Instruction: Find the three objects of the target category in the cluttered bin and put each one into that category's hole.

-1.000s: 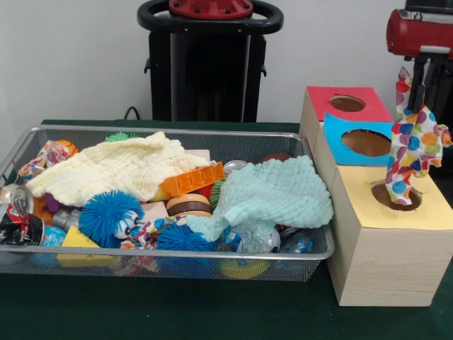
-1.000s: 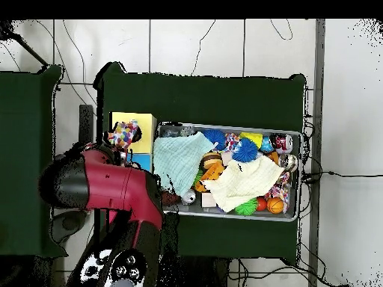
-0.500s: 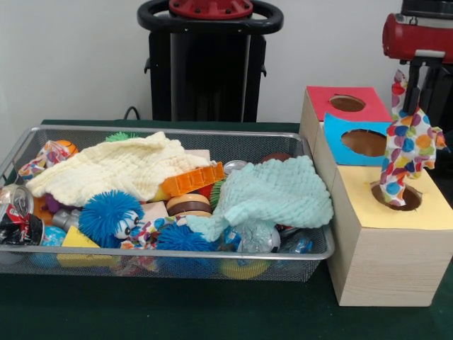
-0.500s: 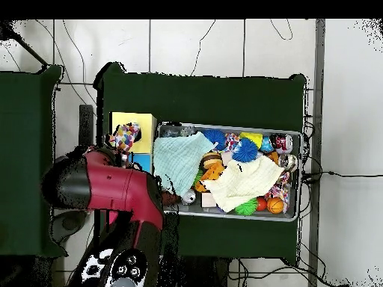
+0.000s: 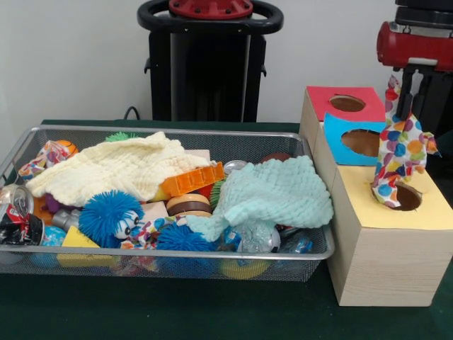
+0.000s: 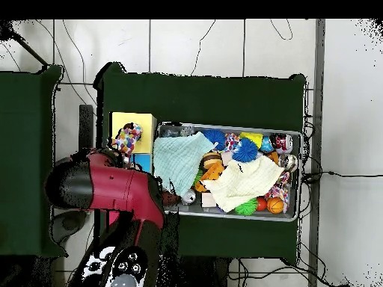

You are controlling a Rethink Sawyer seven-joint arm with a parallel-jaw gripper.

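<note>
Item: spotted cloth point(image 5: 400, 152), hanging long axis upright, its lower end dipping into the yellow hole point(image 5: 400, 197) of the wooden box point(image 5: 386, 248) on the table. Directly above, the claw point(image 5: 405, 99) is clenching its top, so the hole is lying straight below.

You are looking at a robotics lab test station, not a home or shop. A table draped in dark green cloth point(image 5: 177, 312) stands against a bare white wall point(image 5: 71, 57). Behind the table rises a black robot pedestal point(image 5: 207, 64). From overhead, loose black cables point(image 6: 329, 176) trail over pale floor tiles beside the table, with a red robot arm point(image 6: 112, 190) at its edge
</note>
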